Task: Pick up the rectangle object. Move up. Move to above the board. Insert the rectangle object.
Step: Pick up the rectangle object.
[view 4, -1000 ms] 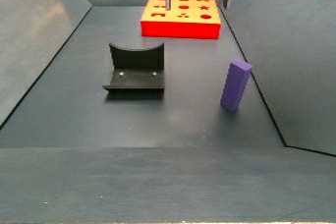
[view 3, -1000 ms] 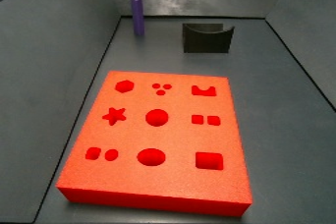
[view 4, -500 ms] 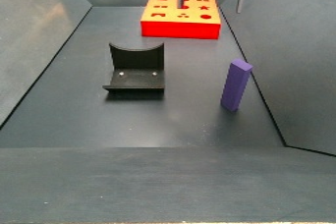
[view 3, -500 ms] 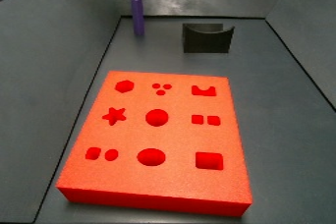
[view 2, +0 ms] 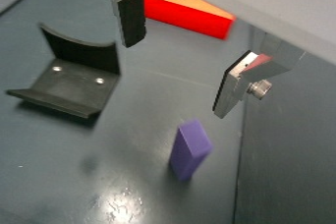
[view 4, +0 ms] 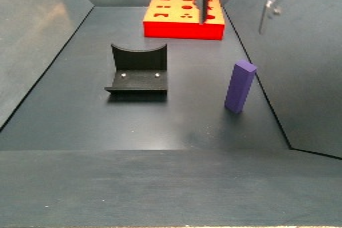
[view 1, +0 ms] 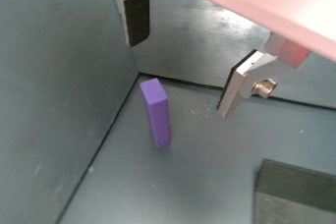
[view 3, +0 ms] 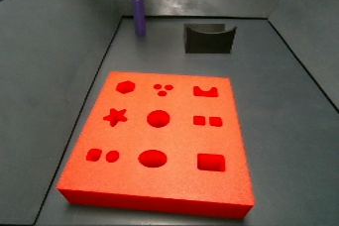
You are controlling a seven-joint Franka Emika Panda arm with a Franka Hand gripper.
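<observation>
no readable text, labels or numbers, perhaps lost to blur

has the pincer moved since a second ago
Yes. In a side view the pincer has shifted from over the board's back edge toward the rectangle object, now past the board's right corner, open and empty.
</observation>
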